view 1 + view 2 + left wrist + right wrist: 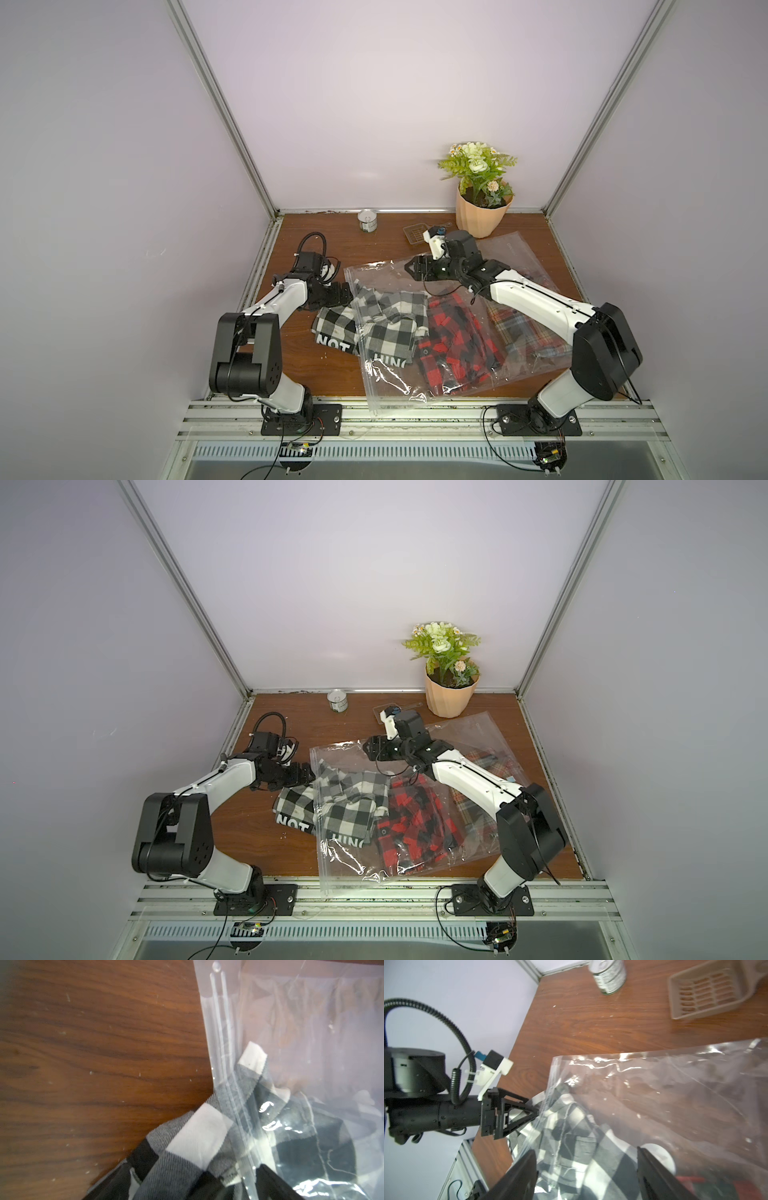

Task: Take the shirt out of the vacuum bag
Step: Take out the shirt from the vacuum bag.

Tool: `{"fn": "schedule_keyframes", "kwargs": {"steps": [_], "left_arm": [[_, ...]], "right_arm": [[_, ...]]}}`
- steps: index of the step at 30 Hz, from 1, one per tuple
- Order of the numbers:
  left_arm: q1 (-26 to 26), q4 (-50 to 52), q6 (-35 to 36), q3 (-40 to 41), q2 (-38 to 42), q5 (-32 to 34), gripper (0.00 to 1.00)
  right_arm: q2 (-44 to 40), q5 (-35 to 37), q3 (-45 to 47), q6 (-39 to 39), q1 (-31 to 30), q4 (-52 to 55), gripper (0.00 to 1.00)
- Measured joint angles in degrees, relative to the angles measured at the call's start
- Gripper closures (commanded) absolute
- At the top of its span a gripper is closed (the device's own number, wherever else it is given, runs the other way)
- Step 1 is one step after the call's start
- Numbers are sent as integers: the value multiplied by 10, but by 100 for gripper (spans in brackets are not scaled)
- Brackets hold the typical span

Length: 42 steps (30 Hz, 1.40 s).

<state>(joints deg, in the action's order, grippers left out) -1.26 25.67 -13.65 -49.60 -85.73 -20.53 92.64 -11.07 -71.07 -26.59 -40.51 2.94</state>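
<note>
Right wrist view: shirt (pixel 571 1142) partly out of the bag (pixel 675 1095) mouth, the rest inside. Left pincer (pixel 536 1112) wide at the shirt; right pincer (pixel 585 1150) wide above the bag. Extraction unfinished.

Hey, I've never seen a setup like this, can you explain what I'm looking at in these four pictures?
Two robot arms with two-finger grippers work at a wooden table. Two pictures look down from overhead; two come from wrist cameras. On the table: a clear vacuum bag, a black-and-white checked shirt partly out of it, a red checked shirt inside, a can, a flower pot, a scoop. The left gripper is open at the shirt, the right gripper open over the bag; neither grips anything.
</note>
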Motion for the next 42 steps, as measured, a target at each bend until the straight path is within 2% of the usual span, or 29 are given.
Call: {"fn": "schedule_keyframes", "kwargs": {"steps": [5,11,24,31,42], "left_arm": [[21,4,-11,20,43,-5,7],[29,11,-11,21,24,-17,16],[31,-13,-9,38,-20,-36,29],[36,-26,-7,42,-25,-54,36],[39,-44,-8,46,-39,-85,59]], "right_arm": [[54,4,-70,17,-82,34,21],[127,26,-141,35,-143,95,22],[284,170,-380,105,-250,281,23],[335,223,-413,105,-281,326,25],[406,348,-476,98,-280,379,30]]}}
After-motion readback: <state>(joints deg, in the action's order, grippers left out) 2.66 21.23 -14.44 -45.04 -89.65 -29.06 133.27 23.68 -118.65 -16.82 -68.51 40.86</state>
